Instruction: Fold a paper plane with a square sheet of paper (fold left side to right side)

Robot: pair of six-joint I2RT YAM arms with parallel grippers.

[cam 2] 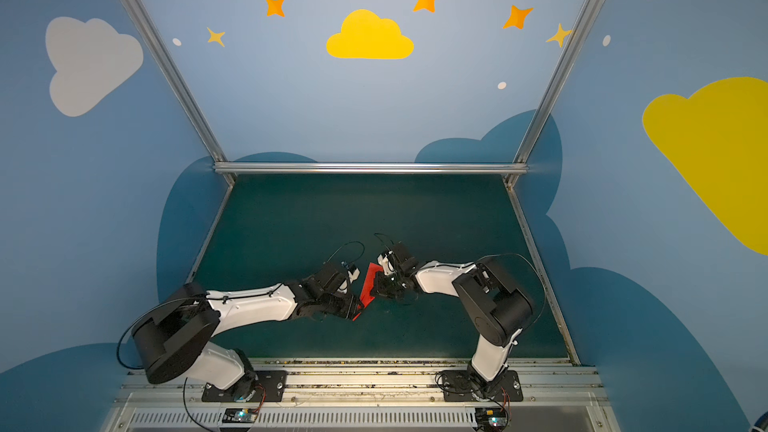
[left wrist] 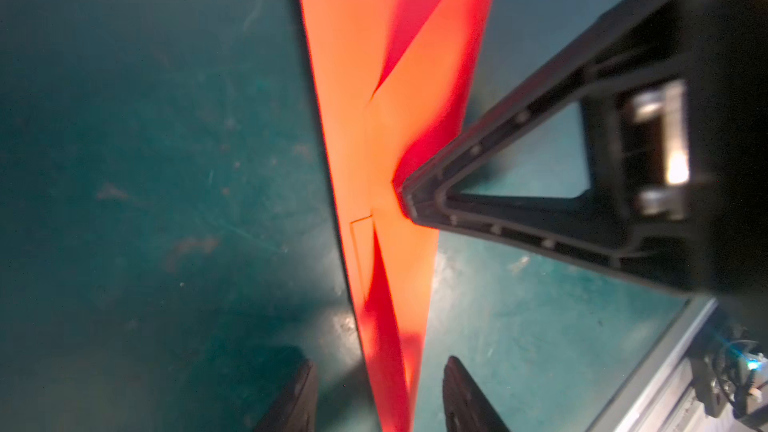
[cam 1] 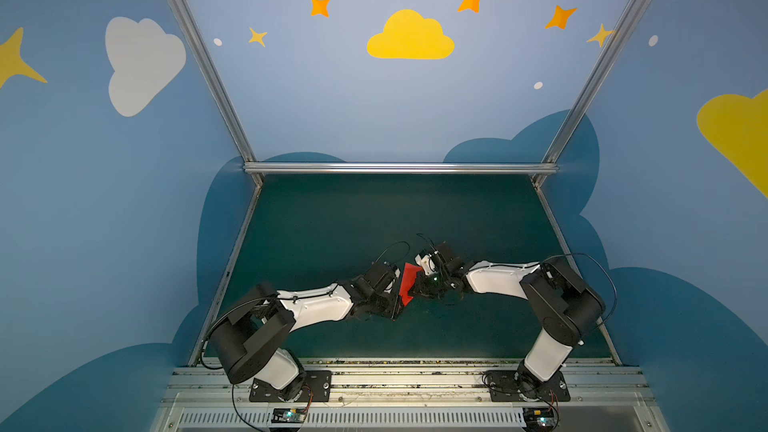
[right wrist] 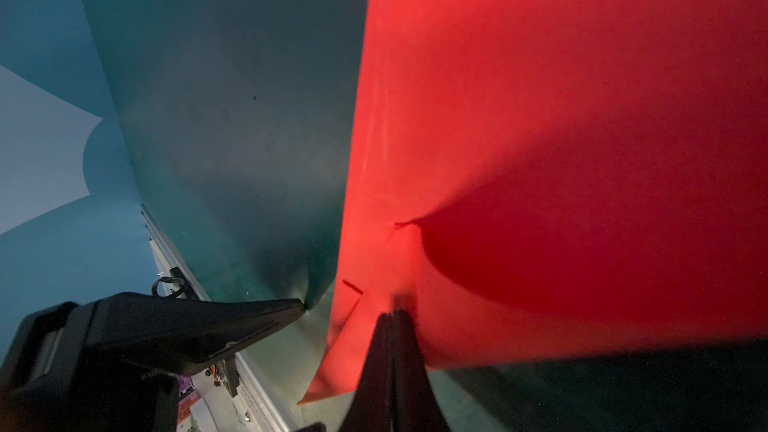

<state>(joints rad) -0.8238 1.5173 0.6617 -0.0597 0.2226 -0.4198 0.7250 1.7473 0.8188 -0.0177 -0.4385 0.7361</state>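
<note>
Nearest the camera, a silver aluminium rail point(cam 1: 415, 380) runs along the near edge of the dark green desk point(cam 1: 332, 218) and carries both arm bases. From the base on the left, the black-and-white left arm point(cam 1: 316, 305) stretches toward the middle of the desk. Its left gripper point(left wrist: 380, 363) has its black fingers point(left wrist: 299, 396) spread, one on each side of the paper, with a gap showing on both sides. Between the two grippers is the bright red paper plane point(cam 1: 409, 280), a narrow, creased, pointed dart held on edge. It sits about midway between the desk's left and right edges and closer to the near edge than the far one. Whether its lower tip touches the desk I cannot tell. At the end of the black-and-white right arm point(cam 1: 498, 276), the right gripper point(right wrist: 392, 317) has its fingers pressed together, pinching a fold of the plane partway along its length.
</note>
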